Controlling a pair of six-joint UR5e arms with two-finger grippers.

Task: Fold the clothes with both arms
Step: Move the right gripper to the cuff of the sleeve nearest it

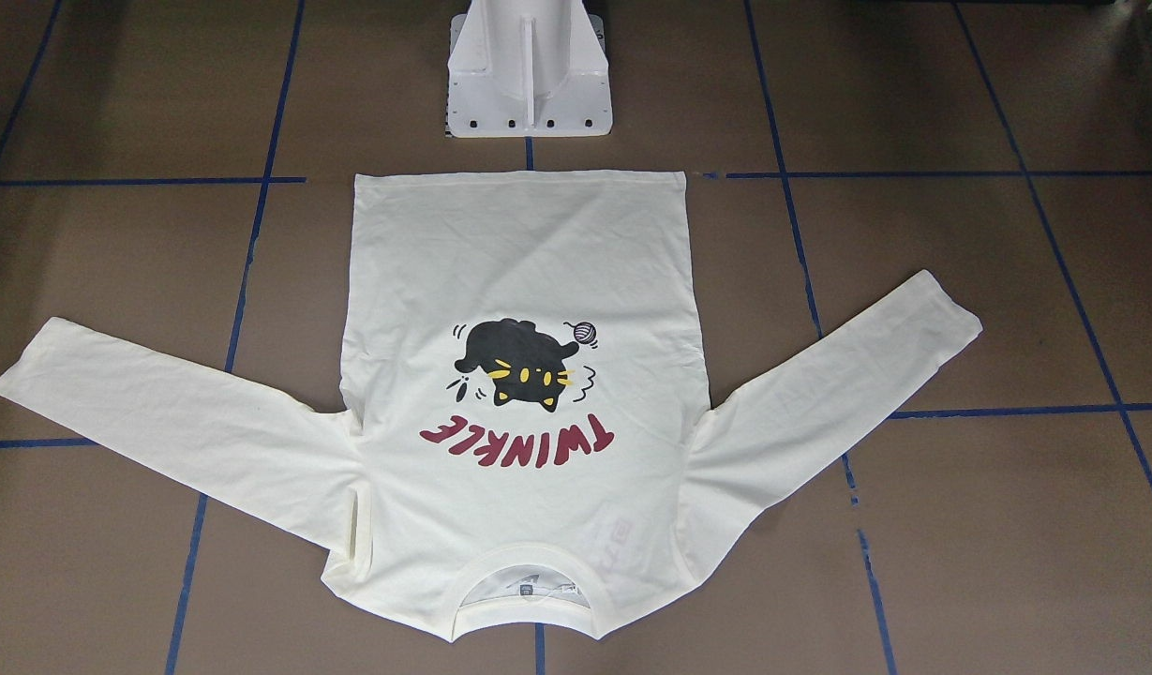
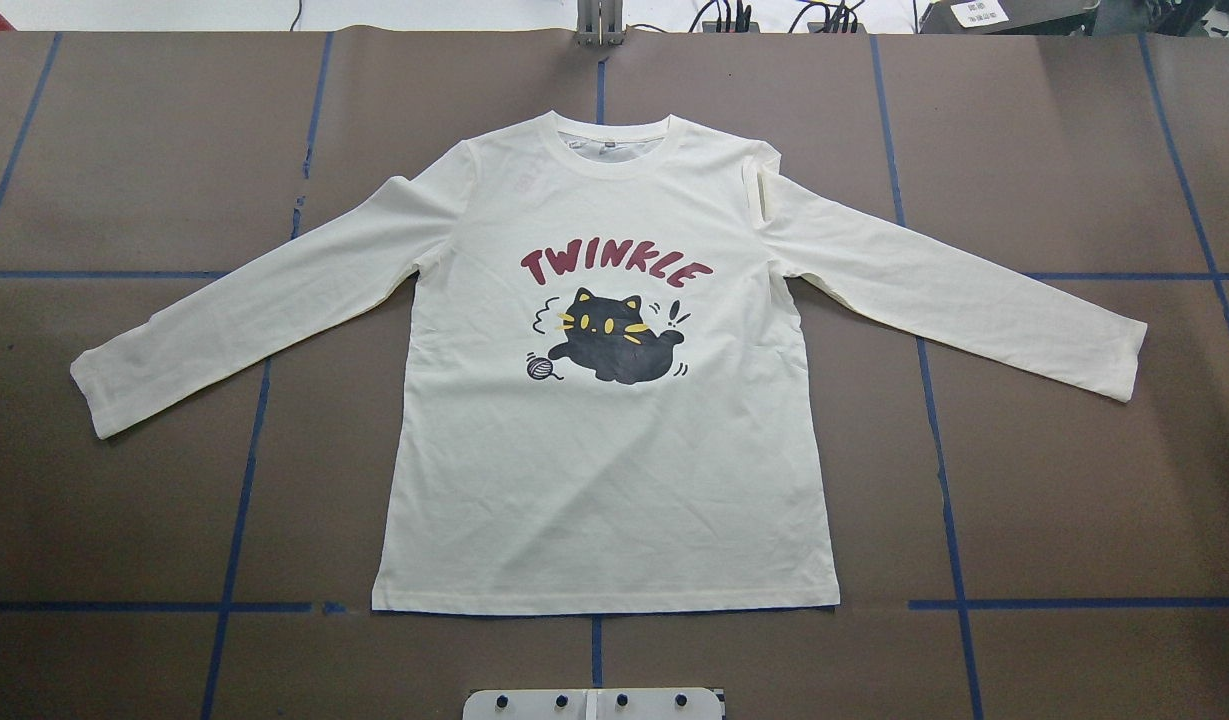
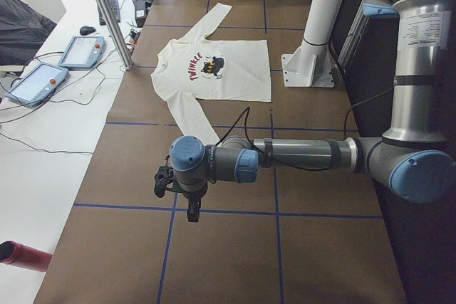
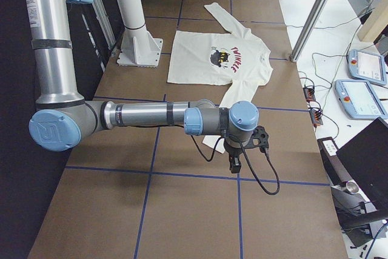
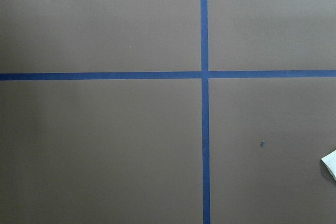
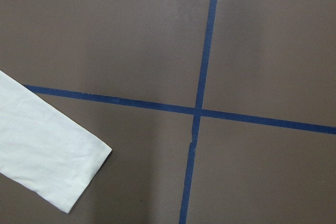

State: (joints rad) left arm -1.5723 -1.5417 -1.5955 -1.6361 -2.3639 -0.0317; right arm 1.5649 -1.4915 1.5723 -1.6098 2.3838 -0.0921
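L tool (image 3: 190, 211): hangs over bare bench (image 2: 1074, 500) nr its left end, just past L cuff (image 5: 331, 163); nothing seen in it; how far open, can't tell.
R tool (image 4: 235, 163): same at right end, R cuff (image 6: 47, 150) just beside; grip state can't tell.
T-shirt (image 2: 614, 450): flat, print up, mid-bench; hem twd robot-side edge, sleeves splayed twd both ends, collar twd far edge.
Risk: cloth lies thin and flat, so a pinch prob. slips or takes one layer only; arms out of sync would skew the fold.
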